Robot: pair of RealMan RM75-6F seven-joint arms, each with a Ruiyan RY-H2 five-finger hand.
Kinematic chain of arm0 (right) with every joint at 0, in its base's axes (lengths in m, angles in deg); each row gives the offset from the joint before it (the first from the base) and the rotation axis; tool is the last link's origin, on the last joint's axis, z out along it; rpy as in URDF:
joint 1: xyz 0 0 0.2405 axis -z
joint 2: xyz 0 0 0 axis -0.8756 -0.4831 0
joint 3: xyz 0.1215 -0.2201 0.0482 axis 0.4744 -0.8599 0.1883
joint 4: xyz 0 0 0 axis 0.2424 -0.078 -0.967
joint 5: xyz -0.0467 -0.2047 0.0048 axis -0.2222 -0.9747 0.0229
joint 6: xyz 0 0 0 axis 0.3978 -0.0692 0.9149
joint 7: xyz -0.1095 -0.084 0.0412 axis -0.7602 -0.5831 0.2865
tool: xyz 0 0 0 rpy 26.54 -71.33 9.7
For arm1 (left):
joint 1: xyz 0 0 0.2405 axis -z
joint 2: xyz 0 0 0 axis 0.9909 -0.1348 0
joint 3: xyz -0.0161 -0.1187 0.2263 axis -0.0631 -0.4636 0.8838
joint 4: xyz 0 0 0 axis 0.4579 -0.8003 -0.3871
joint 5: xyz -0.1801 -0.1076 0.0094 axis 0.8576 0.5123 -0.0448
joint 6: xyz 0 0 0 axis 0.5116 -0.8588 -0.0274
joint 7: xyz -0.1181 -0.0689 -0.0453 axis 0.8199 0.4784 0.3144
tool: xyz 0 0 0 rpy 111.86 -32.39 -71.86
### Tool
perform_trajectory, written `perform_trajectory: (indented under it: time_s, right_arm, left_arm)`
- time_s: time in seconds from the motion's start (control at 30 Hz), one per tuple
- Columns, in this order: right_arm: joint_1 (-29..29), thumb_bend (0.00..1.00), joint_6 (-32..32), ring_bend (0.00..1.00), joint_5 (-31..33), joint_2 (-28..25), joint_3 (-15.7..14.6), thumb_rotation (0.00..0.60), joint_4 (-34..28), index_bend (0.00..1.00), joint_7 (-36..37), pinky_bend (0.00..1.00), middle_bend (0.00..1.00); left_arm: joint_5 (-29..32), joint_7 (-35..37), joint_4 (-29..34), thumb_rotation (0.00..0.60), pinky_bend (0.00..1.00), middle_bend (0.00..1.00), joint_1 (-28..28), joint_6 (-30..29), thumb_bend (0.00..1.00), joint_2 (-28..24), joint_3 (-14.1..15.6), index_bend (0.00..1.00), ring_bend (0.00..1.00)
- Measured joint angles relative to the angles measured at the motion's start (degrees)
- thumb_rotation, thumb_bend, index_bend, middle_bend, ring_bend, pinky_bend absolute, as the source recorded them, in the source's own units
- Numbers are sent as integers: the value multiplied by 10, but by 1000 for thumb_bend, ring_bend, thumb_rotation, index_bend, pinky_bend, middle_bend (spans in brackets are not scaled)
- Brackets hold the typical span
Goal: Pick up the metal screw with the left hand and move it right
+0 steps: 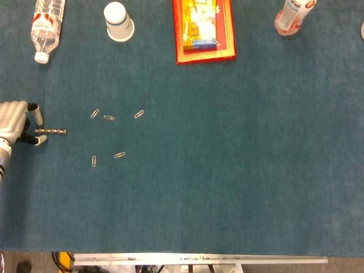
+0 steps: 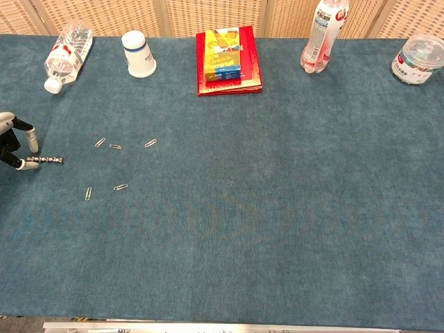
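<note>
Left hand [image 1: 16,122]: at the table's left edge, fingers apart, holding nothing (one fingertip by the screw's end).
Screw [image 1: 51,131]: flat on blue cloth [image 1: 227,170].

Five paperclips [image 1: 108,118] around nine o'clock, one screw [image 1: 51,131], two bottles [image 2: 64,57], one cup [image 2: 139,54], one jar [image 2: 420,60], one book stack [image 2: 229,61], one hand [image 1: 14,122].

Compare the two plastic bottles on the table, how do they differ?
The water bottle at far left lies on its side, cap toward the robot, clear with a red-and-white label. The pink bottle at far right stands upright and looks pink-tinted in its lower part. Both sit along the table's far edge, untouched.
</note>
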Motion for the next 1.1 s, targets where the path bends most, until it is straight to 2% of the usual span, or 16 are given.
perform_trajectory:
  time_s: [1.1]
  right_arm:
    - [0,0,4,65,-2,10,-4,600,6,255,4,279,137]
  left_arm:
    - [27,-22,-11,600,794,1000,7,30,303,2,1,521,964]
